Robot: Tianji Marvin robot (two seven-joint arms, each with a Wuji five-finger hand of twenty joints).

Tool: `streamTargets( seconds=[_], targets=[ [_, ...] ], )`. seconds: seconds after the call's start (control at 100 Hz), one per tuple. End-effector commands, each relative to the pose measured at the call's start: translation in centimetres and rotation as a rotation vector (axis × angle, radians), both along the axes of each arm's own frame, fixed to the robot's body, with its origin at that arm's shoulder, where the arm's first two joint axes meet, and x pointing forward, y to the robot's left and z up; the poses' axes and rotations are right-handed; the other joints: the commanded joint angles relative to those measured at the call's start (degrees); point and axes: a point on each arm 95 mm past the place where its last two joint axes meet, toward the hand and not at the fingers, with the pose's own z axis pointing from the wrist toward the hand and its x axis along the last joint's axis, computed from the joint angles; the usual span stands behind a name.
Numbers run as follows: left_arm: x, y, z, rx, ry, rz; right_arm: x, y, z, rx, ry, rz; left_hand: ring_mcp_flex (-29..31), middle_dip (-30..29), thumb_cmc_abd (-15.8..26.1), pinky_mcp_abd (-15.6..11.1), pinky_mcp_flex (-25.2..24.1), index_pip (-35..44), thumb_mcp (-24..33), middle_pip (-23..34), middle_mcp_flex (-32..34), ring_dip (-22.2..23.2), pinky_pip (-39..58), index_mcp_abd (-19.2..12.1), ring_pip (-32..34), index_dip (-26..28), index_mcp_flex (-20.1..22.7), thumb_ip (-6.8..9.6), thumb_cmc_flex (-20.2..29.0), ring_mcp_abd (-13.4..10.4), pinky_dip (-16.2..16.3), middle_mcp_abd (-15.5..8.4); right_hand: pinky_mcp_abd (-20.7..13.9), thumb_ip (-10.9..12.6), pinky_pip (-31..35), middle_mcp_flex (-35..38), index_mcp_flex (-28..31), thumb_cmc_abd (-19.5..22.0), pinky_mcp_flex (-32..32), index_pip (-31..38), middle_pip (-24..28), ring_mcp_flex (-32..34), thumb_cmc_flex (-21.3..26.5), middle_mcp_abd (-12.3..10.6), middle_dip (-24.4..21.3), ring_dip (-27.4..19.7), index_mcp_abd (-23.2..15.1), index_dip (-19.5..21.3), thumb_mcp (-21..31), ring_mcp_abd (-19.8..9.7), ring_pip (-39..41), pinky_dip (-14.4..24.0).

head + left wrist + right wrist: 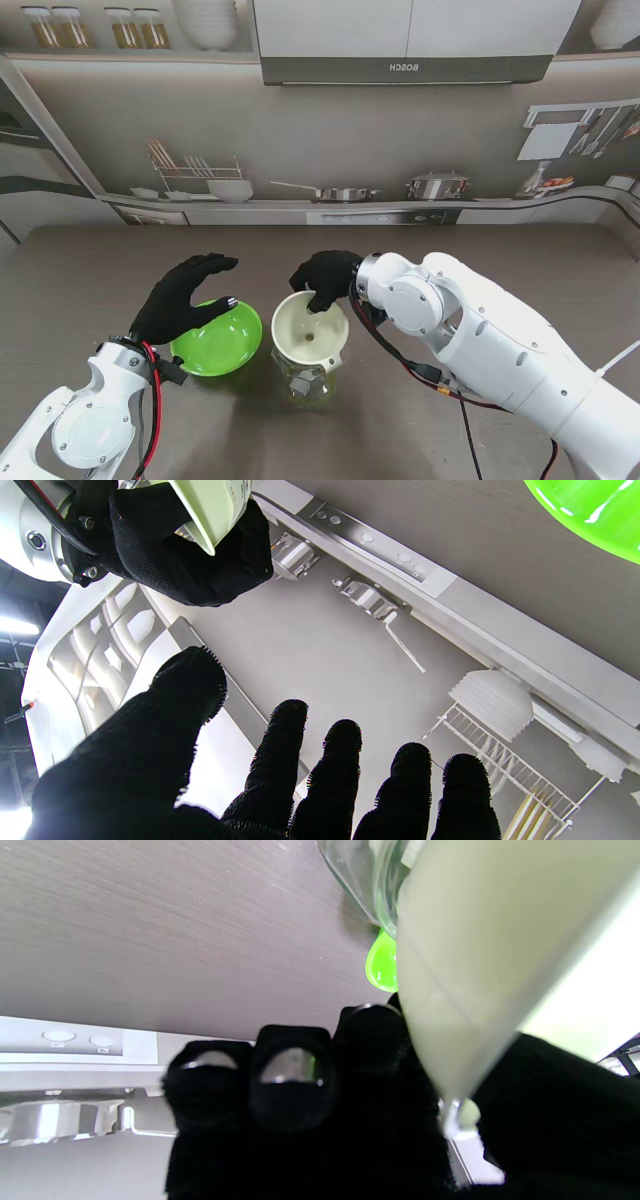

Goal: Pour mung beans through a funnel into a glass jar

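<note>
From the stand view I see my right hand closed on the far rim of the pale cream funnel, thumb inside the cone and the other fingers wrapped on the outside. The funnel sits in the mouth of the glass jar, which stands on the grey-brown table near the middle and close to me; its spout is hidden inside the jar. A small dark speck shows at the bottom of the funnel's cone, too small for me to identify. Just to the left of the funnel, nearly touching it, is the bright green bowl, and I cannot make out any mung beans in it from here. My left hand hovers over the bowl's left rim with its fingers spread and nothing held; whether a fingertip touches the rim I cannot tell. The left wrist camera confirms this: the gloved fingers are splayed apart, with the right hand pinching the funnel ahead and an edge of the bowl in the corner. In the right wrist view the funnel wall fills the frame against my curled fingers, with the jar's glass and a sliver of green bowl behind.
</note>
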Motion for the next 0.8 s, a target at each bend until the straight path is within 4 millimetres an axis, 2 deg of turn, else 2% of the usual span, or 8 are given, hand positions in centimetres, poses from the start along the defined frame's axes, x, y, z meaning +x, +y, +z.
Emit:
streamTargets(
  seconds=[0.0, 0.5, 0.79],
  targets=[
    [-0.1, -0.3, 0.1, -0.005, 0.007, -0.007, -0.6, 0.5, 0.2, 0.006, 0.0, 0.021, 1.16, -0.07, 1.65, -1.44, -0.12, -0.41, -0.83, -0.18, 0.71, -0.17, -1.7, -0.39, 0.32, 0.15, 0.18, 1.63, 1.34, -0.81, -0.58, -0.09, -3.78, -1.28, 3.24, 4.32, 0.1, 0.08, 2.55, 3.46, 1.46, 1.93, 0.52, -1.55, 1.01, 1.07, -3.43, 1.98, 6.61, -1.2, 2.61, 1.27],
    [-0.1, -0.2, 0.0, -0.015, 0.015, -0.004, -1.5, -0.5, 3.2, 0.085, -0.026, -0.029, 1.16, -0.08, 2.1, -1.51, -0.17, -0.44, -1.55, -0.21, 0.87, -0.18, -1.74, -0.36, 0.18, 0.12, 0.26, 1.73, 1.62, -0.75, -0.6, -0.16, -4.01, -1.43, 2.8, 4.17, -0.45, 0.79, 3.45, 3.21, 1.2, 1.91, 0.91, -1.52, 1.77, 1.65, -3.23, 3.07, 6.14, -1.9, 3.09, 2.37],
    [0.0, -0.2, -0.1, -0.012, 0.02, -0.007, -0.5, -2.5, 4.6, 0.107, -0.027, -0.131, 1.21, -0.07, 2.25, -1.48, -0.21, -0.46, -1.73, -0.21, 0.87, -0.17, -1.75, -0.34, 0.17, 0.11, 0.2, 1.75, 1.65, -0.72, -0.61, -0.09, -3.72, -1.21, 2.28, 3.64, -0.77, 1.09, 3.06, 3.15, 1.16, 1.89, 1.41, -1.39, 2.08, 1.56, -2.62, 3.44, 5.62, -1.5, 2.59, 2.64]
  ],
)
